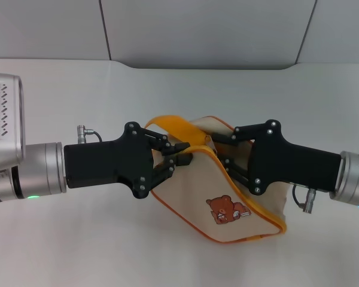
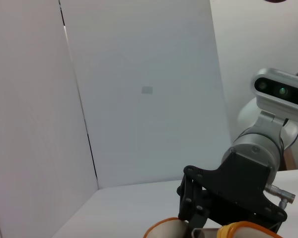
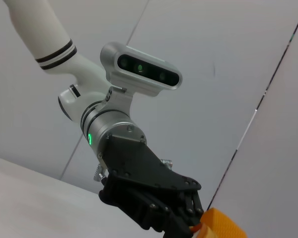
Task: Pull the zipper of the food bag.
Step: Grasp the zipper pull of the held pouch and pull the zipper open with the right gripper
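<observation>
The food bag [image 1: 227,185] lies mid-table in the head view, beige with orange piping and a brown bear print [image 1: 227,210]. Its orange loop handle [image 1: 167,127] stands up at the top. My left gripper [image 1: 182,153] reaches in from the left, its fingers pinched on the bag's top rim. My right gripper [image 1: 221,150] reaches in from the right and holds its fingers apart by the zipper pull. The zipper and its pull tab show between the two grippers. The left wrist view shows the right gripper's body [image 2: 228,198]. The right wrist view shows the left gripper's body [image 3: 154,198].
The white table [image 1: 78,239] runs to grey wall panels [image 1: 197,30] at the back. A corner of the orange handle [image 3: 221,225] shows in the right wrist view.
</observation>
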